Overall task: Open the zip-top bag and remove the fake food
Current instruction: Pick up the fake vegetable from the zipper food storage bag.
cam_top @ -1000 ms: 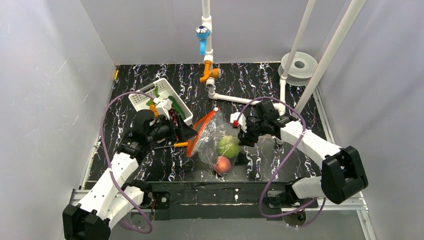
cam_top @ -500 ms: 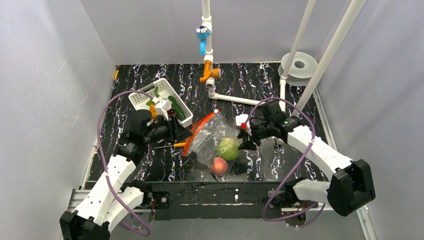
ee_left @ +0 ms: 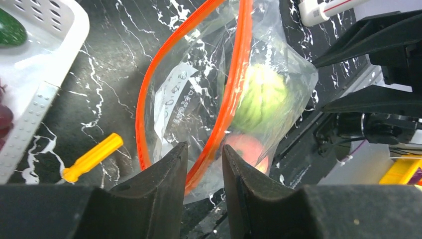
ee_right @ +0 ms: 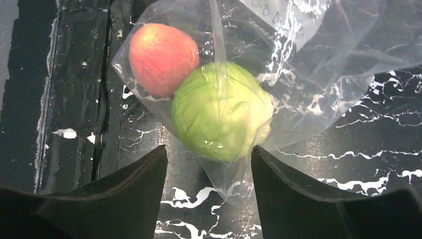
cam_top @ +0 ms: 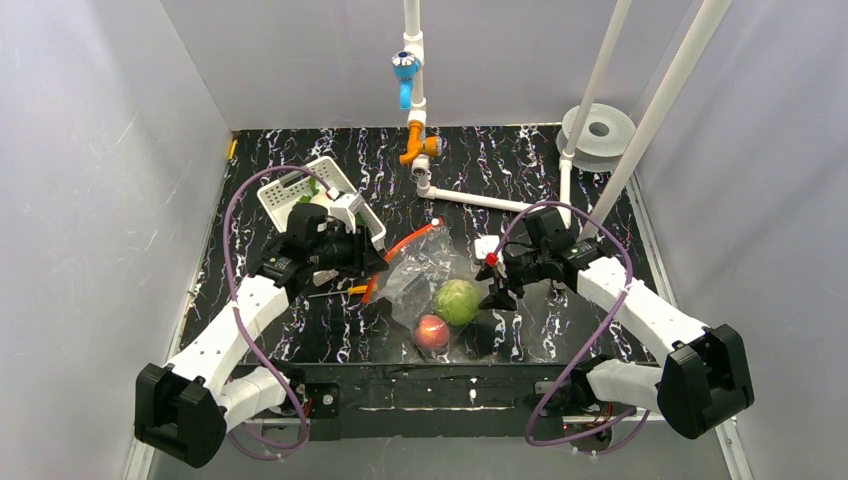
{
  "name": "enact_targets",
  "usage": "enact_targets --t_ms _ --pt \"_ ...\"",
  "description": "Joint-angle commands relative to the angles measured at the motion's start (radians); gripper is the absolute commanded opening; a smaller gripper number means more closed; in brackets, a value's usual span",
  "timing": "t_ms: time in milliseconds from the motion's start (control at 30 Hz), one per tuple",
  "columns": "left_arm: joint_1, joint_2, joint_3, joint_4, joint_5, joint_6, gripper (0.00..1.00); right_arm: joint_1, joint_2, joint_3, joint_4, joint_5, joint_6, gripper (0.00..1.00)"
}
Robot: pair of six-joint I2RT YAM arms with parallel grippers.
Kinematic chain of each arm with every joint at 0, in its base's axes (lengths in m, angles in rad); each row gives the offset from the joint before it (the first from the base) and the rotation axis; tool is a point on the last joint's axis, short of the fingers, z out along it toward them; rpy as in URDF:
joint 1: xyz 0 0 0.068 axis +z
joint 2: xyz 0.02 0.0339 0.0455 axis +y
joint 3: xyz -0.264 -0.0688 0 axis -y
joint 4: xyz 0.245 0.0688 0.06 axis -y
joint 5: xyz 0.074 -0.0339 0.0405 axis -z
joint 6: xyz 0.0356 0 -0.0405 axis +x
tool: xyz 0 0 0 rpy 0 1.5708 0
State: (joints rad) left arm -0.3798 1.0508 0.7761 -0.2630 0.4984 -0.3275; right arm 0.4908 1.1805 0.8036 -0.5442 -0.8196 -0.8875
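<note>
The bag (cam_top: 420, 275) lay on the worktop (cam_top: 540, 160) with its mouth agape and the cabbage (ee_right: 221, 117) and peach (ee_right: 163, 59) inside. The left claw (ee_left: 204, 159) stood narrowed with the orange zip strip (ee_left: 234, 89) between its jaws; whether it truly pinched could not be told. The right claw (ee_right: 209, 164) hung open beside the cabbage, outside the plastic. Closing there would likely trap film and drag the bag. The bag's white printed patch (ee_left: 171, 97) was too blurred to read.
</note>
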Motion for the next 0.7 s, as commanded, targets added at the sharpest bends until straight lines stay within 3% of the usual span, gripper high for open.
enact_targets --t_ms 0,167,367,667 --pt "-0.002 -0.001 0.045 0.025 -0.014 0.047 0.31 -0.02 -0.019 -0.003 0.035 0.016 0.013 0.68" --pt "-0.001 0.014 0.063 0.014 -0.044 0.071 0.34 -0.027 -0.008 -0.02 0.082 0.067 0.044 0.68" --pt "0.014 -0.082 0.082 0.055 -0.011 0.022 0.56 -0.009 0.032 -0.029 0.098 0.067 0.055 0.7" --pt "0.061 -0.055 0.059 -0.108 -0.197 -0.067 0.78 0.01 0.077 -0.018 0.124 0.159 0.08 0.5"
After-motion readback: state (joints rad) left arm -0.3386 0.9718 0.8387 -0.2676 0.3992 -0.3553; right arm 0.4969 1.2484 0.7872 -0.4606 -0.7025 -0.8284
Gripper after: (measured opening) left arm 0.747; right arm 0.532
